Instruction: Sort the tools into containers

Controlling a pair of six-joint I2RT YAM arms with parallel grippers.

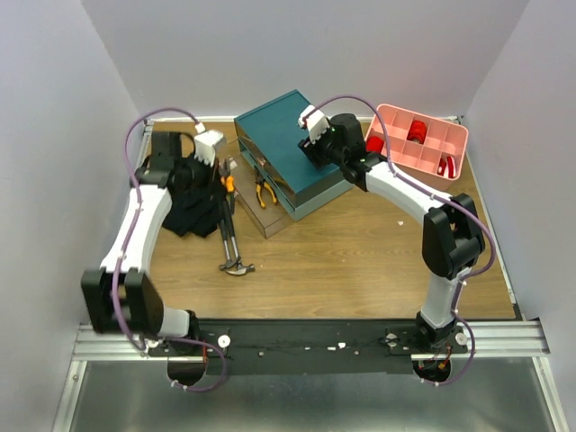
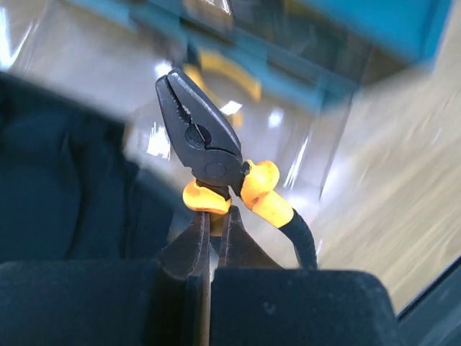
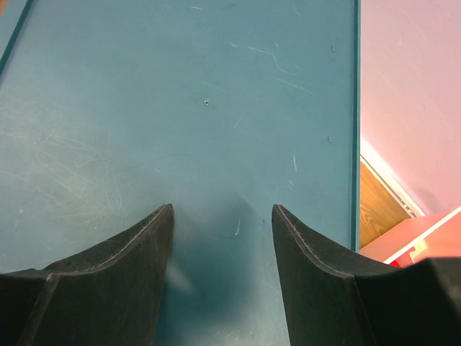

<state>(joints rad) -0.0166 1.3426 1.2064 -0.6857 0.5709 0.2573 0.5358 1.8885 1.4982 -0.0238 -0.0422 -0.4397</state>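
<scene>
My left gripper (image 1: 221, 169) is shut on one orange handle of the orange-and-black pliers (image 1: 229, 184) and holds them above the table, just left of the pulled-out clear drawer (image 1: 270, 216). In the left wrist view the pliers' black head (image 2: 198, 133) points up from my left gripper (image 2: 214, 232), with the drawer behind it. A second pair of pliers (image 1: 264, 192) lies in that drawer. The dark teal box (image 1: 283, 135) stands at the back centre. My right gripper (image 1: 315, 144) is open and empty over the box top (image 3: 180, 94). Two hammers (image 1: 232, 247) lie on the table.
A black cloth (image 1: 191, 202) lies left of the drawer, under my left arm. A pink compartment tray (image 1: 454, 144) with red parts stands at the back right. Grey walls close in the left, back and right sides.
</scene>
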